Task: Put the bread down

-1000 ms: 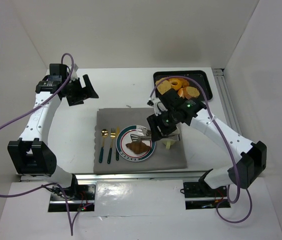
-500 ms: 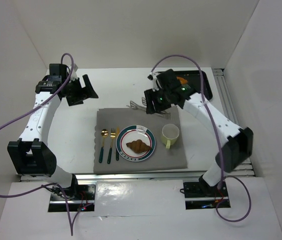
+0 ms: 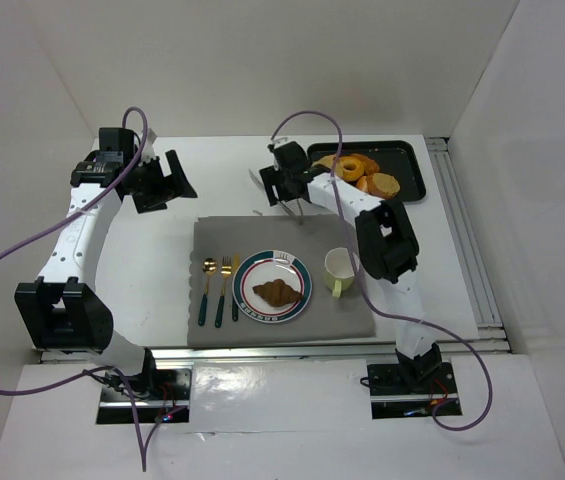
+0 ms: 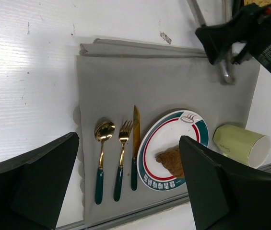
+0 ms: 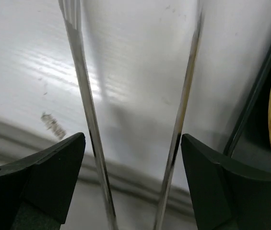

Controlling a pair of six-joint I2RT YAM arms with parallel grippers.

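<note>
Left gripper (image 3: 167,180) hovers over the white table (image 3: 142,260), fingers wide apart, nothing between them. On the grey cloth mat (image 3: 252,235), the small dark-brown croissant (image 3: 275,292) lies inside the rim of the round teal-edged plate (image 3: 245,272). At the mat's far edge, the right gripper (image 3: 287,192) is opening around thin metal tongs (image 3: 299,212), their arms spread. A stretch of mat separates tong tips from plate.
</note>
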